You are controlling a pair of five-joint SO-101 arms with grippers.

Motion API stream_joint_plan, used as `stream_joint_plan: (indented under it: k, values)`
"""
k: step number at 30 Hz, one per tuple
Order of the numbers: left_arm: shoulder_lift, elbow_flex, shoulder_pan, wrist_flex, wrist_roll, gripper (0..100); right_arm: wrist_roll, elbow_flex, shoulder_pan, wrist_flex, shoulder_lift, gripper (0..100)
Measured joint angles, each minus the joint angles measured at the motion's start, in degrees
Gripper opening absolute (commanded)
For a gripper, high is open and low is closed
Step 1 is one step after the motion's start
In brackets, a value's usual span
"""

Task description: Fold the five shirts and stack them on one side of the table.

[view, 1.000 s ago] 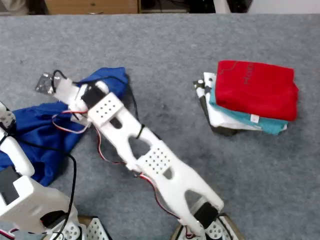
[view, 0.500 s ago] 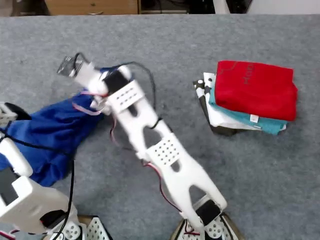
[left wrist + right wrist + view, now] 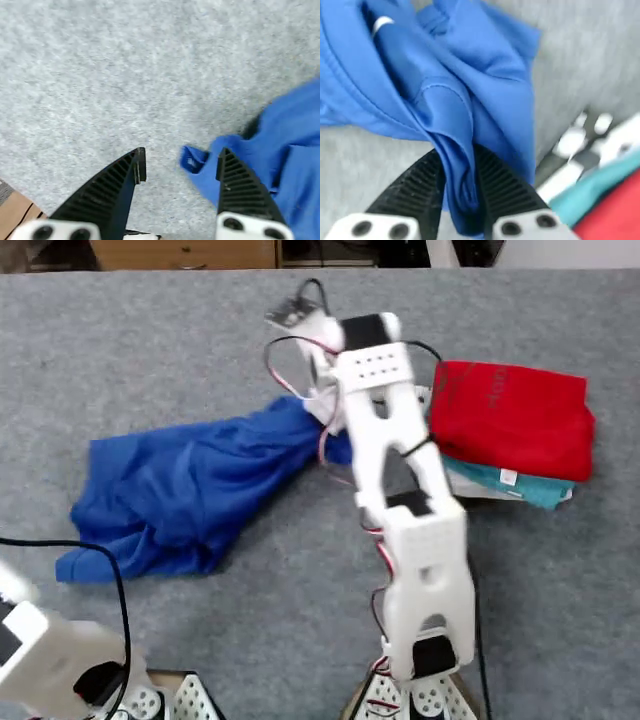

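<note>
**Last shirt unfolded, held by one edge**

At the left, the left end effector (image 3: pixel 181 154) hangs over the grey table (image 3: pixel 150 340) with its jaws spread wide and nothing between them. A loose corner of cloth lies just beside one finger, though whether it touches cannot be told.

The blue shirt (image 3: pixel 190 490) lies rumpled and unfolded across the left-middle of the table, drawn out into a long wedge toward the centre.

At the narrow end of that wedge the right end effector (image 3: pixel 457 156) is pressed together on a gathered fold of the blue fabric.

On the right side sits the stack of folded shirts (image 3: pixel 470 480), with the red shirt (image 3: pixel 515 420) on top.

The shirt looks light, thin and limp. It will likely sag, bunch and slide out of shape under a single pinch. The felt-like table probably drags at it.

A hold on two corners of the hem or on both shoulder seams, one per arm, should spread it flat better than a mid-edge bunch.
</note>
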Motion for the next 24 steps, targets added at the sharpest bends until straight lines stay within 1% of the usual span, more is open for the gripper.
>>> stream_joint_plan:
  k: [3, 5, 6, 8, 11, 13, 14, 15, 17, 19, 22, 24]
  values:
    - [0.00, 0.00, -2.55, 0.00, -2.11, 23, 0.88, 14.24, 1.14, 0.00, -7.82, 0.3]
    - [0.00, 0.00, -4.31, 0.00, -4.04, 23, 4.13, 22.95, 0.97, 0.00, -13.01, 1.0]
    - [0.00, 0.00, -5.19, 0.00, -4.84, 23, 5.89, 27.25, 0.88, 0.00, -15.65, 3.1]
    - [0.00, 0.00, -7.03, 0.00, -6.42, 23, 9.05, 34.90, 0.53, 0.00, -21.36, 11.5]
    - [0.00, 0.00, -10.02, 0.00, -7.82, 23, 12.75, 42.02, -0.26, -0.09, -29.27, 31.4]
    - [0.00, 0.00, -11.96, 0.00, -8.18, 23, 13.71, 44.13, -0.09, -0.09, -34.02, 43.2]
    - [0.00, 0.00, -12.92, 0.00, -8.26, 23, 14.15, 44.66, -0.09, -0.09, -36.40, 47.2]
    - [0.00, 0.00, -13.80, 0.00, -8.26, 24, 15.03, 44.75, -0.26, -0.09, -38.68, 49.0]
    - [0.00, 0.00, -15.30, 0.00, -8.26, 24, 17.93, 44.75, -0.44, -0.09, -43.78, 47.7]
    - [0.00, 0.00, -16.35, 0.00, -8.26, 24, 20.75, 44.75, -0.88, -0.09, -48.88, 43.5]
    - [0.00, 0.00, -16.70, 0.00, -8.26, 23, 21.80, 41.58, -4.22, -0.53, -53.63, 33.8]
    - [0.00, 0.00, -16.62, 0.00, -8.26, 23, 20.31, 38.24, -7.12, -3.25, -53.54, 25.3]
